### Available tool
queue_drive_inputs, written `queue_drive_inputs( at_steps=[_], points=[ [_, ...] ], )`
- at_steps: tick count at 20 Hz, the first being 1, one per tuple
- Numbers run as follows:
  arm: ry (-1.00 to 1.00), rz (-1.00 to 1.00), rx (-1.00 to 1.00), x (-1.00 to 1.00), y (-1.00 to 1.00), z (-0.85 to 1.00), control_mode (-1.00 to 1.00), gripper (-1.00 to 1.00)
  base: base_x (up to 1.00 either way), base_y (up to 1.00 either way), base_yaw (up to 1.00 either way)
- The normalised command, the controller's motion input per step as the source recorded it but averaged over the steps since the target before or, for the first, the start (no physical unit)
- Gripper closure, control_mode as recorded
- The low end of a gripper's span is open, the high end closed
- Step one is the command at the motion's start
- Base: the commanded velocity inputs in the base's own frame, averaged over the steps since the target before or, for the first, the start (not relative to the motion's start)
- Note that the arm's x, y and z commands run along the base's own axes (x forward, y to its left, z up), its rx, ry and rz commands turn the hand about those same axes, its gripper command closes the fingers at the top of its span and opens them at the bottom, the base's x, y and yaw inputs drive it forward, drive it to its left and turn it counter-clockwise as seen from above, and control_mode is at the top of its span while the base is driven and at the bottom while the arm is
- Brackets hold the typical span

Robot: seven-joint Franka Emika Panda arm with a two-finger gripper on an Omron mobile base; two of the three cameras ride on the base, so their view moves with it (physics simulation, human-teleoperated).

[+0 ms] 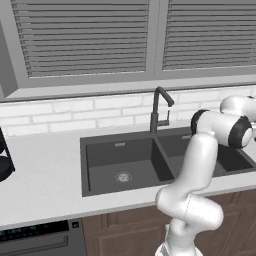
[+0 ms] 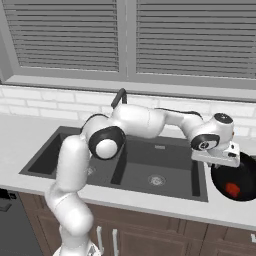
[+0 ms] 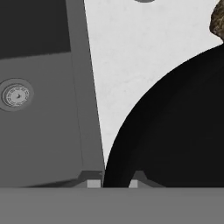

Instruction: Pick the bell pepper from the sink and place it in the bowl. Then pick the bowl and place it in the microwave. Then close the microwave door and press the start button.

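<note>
The black bowl (image 2: 242,176) stands on the counter just right of the dark double-basin sink (image 2: 150,165), and the small red bell pepper (image 2: 231,189) lies inside it. My gripper (image 2: 218,163) reaches down onto the bowl's near left rim. In the hand view the bowl (image 3: 175,131) spreads across the right side, and its rim runs between the two fingertips of my gripper (image 3: 113,183), which is shut on it. Left of it are the sink (image 3: 39,131) and a round drain (image 3: 16,95). The microwave and its door are out of view.
A dark curved faucet (image 1: 156,112) rises behind the sink (image 1: 100,150). The white counter (image 1: 40,180) runs left to a dark object (image 1: 4,160) at the edge. An appliance panel (image 1: 40,236) sits below. A rough brown thing (image 3: 217,19) lies beyond the bowl.
</note>
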Motion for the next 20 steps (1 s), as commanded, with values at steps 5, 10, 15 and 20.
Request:
queue_drive_inputs(
  at_steps=[5,10,15,20],
  points=[
    [0.01,0.08,-0.14,-0.27,0.2,0.46,-1.0,1.0,0.0,0.0,0.0],
    [0.12,0.15,-0.05,-0.57,0.28,0.73,-1.0,1.0,0.0,0.0,0.0],
    [0.19,0.15,-0.01,-0.63,0.43,0.57,-1.0,1.0,0.0,0.0,0.0],
    [0.22,0.17,0.0,-0.52,0.59,0.36,-1.0,1.0,0.0,0.0,0.0]
  ],
)
